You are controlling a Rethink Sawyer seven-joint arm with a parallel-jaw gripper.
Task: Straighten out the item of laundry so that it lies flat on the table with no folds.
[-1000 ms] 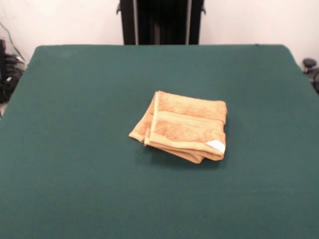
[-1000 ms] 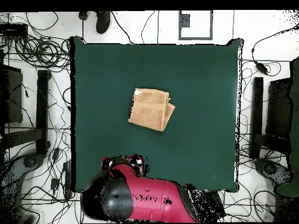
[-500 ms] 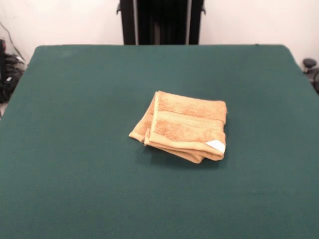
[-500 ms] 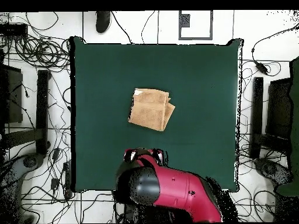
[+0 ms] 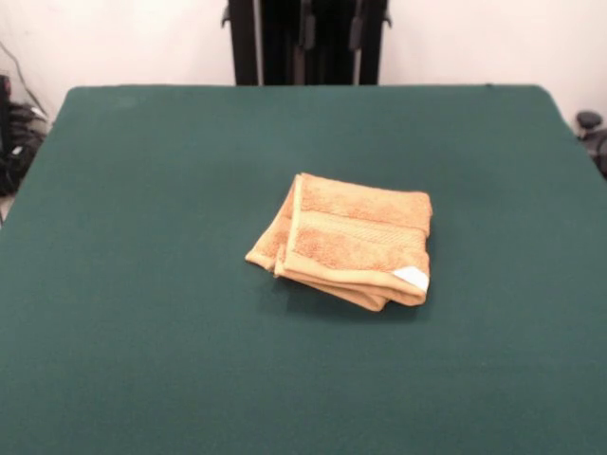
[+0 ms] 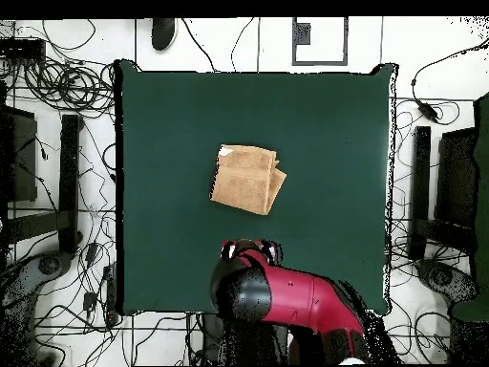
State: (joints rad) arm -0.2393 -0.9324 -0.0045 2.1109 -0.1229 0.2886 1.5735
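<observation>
The orange-tan towel [image 5: 346, 242] lies folded over itself in several layers near the middle of the dark green table [image 5: 142, 190], with its white tag [image 5: 412, 278] at the near right corner. In the overhead view the towel [image 6: 247, 179] is a small folded square on the table [image 6: 325, 124]. The red arm comes in over the bottom table edge, and my gripper [image 6: 248, 252] is at its tip, a short way below the towel and apart from it. The gripper is wide open.
The black pedestal [image 5: 305, 43] stands behind the table's far edge. In the overhead view, cables [image 6: 57, 86] cover the floor around the table, dark stands flank it left [image 6: 69, 182] and right [image 6: 420, 191], and a grey-framed panel [image 6: 320, 40] lies above.
In the overhead view the arm has swung rightward from the table's lower left edge and reached further over the table, closer to the towel. The towel has not moved.
</observation>
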